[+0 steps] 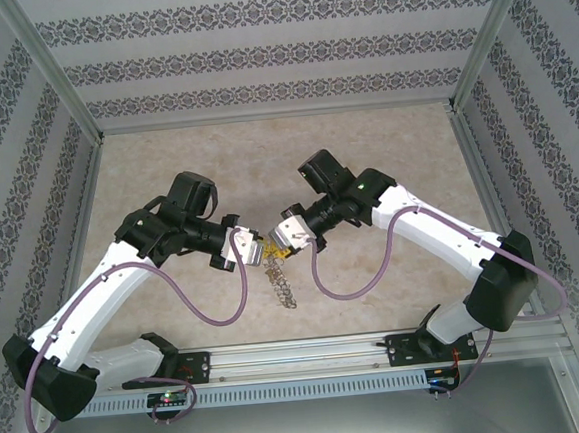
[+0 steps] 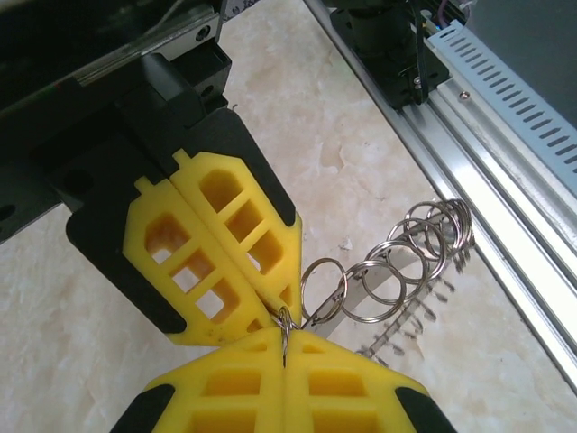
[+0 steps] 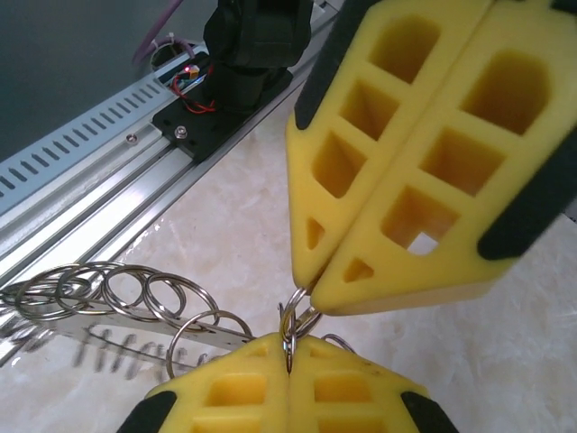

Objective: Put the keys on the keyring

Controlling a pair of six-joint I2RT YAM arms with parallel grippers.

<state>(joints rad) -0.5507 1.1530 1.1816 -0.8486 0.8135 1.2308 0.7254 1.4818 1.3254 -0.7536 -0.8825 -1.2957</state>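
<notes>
keyring [image 1: 281, 280] trailing toward rail [image 1: 310, 353], left jaws and right jaws meeting, both pinching its end loops

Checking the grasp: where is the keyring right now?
In the top view the keyring is mid-table, held at one end where the tips of the left gripper and right gripper meet; its chain of rings trails toward the near rail.

Left gripper [image 1: 252, 248] and right gripper [image 1: 287, 235] meet tip to tip over the table [image 1: 385, 159], with the keyring [image 1: 280, 279] between them, hanging nearward.
</notes>
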